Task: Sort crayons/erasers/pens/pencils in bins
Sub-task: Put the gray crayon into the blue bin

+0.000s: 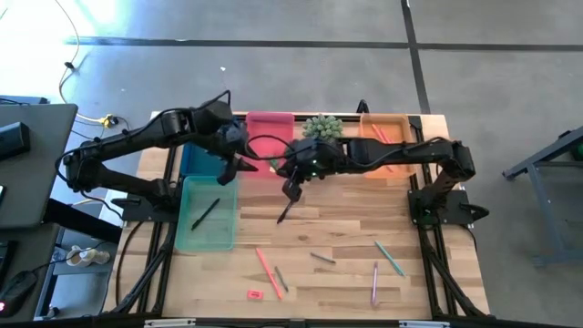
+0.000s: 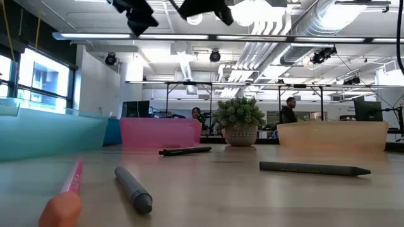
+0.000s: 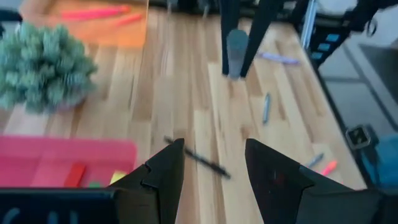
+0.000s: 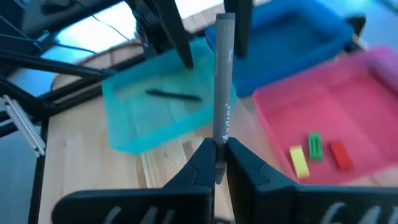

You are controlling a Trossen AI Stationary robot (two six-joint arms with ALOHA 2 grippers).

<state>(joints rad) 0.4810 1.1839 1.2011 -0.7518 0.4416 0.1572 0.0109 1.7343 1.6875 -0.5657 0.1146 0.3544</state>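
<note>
My right gripper (image 1: 293, 189) hangs above the table's middle, shut on a grey stick (image 4: 222, 81). My left gripper (image 3: 214, 158) is open and touches nothing; it hovers over the far edge of the teal bin (image 1: 208, 217), which holds a dark pen (image 4: 174, 94). The pink bin (image 4: 348, 112) holds a yellow eraser (image 4: 298, 160), a green one (image 4: 314, 146) and a red one (image 4: 339, 154). Pink pencils (image 3: 93, 12) lie in the orange bin (image 1: 387, 146). The blue bin (image 1: 194, 159) stands at the far left. My right gripper pinches the grey stick's near end (image 4: 221, 140) between its two fingers. The stick rises from the fingertips, crosswise to the fingers. The fingers come from the table's right, slanting down. The stick is lifted clear of the table.
A dark pen (image 1: 285, 212) lies on the wood below my right gripper. Nearer the front lie a pink pencil (image 1: 267, 269), grey sticks (image 1: 322, 259), a green pencil (image 1: 389, 258), a purple pencil (image 1: 374, 282) and a red eraser (image 1: 254, 293). A potted plant (image 1: 322, 128) stands between the pink and orange bins.
</note>
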